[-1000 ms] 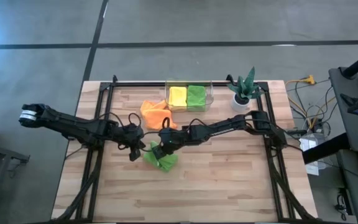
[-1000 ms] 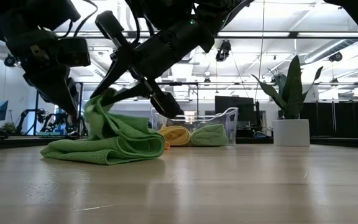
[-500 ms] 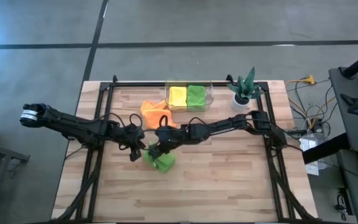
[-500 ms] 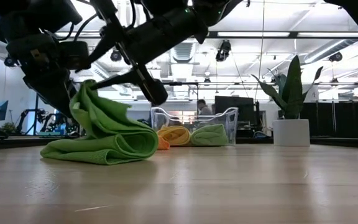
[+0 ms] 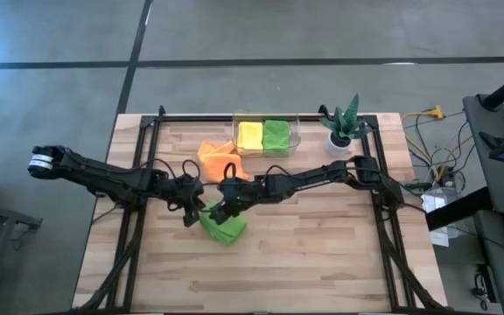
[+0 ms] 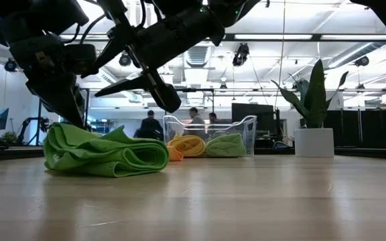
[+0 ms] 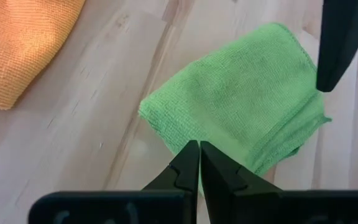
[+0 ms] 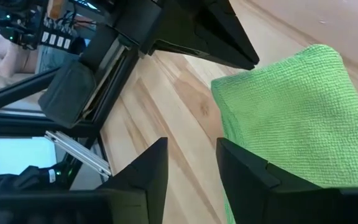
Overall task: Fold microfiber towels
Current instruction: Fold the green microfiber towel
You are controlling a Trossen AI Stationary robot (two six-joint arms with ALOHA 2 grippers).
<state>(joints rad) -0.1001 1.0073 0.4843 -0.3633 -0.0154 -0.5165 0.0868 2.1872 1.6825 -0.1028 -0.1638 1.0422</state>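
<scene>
A lime green towel [image 5: 224,227] lies folded in several layers on the wooden table [image 5: 322,254], left of its middle. My left gripper [image 5: 196,213] is shut, and its tips [image 7: 199,148] stand over the towel's left edge [image 7: 166,127]. My right gripper [image 5: 220,208] hangs open a little above the towel [image 8: 291,112] with nothing between its fingers [image 6: 166,100]. An orange towel [image 5: 217,158] lies crumpled on the table behind them. A folded yellow towel [image 5: 250,135] and a folded green towel [image 5: 276,136] rest in a clear bin [image 5: 266,116]. My left gripper's shut fingertips point slanting down from the table's left at the green towel's left edge. I cannot tell whether they touch the cloth. My right gripper touches nothing.
A potted plant [image 5: 343,125] in a white pot stands at the far right corner, beside the bin. A dark frame rail [image 5: 261,117] runs along the far edge. The near half of the table is bare wood. People move in the room behind [image 6: 151,126].
My right gripper has opened, let go of the green towel's raised part and risen slightly. That raised part has dropped over toward the table's left onto the rest. The towel now lies lower and more compact.
</scene>
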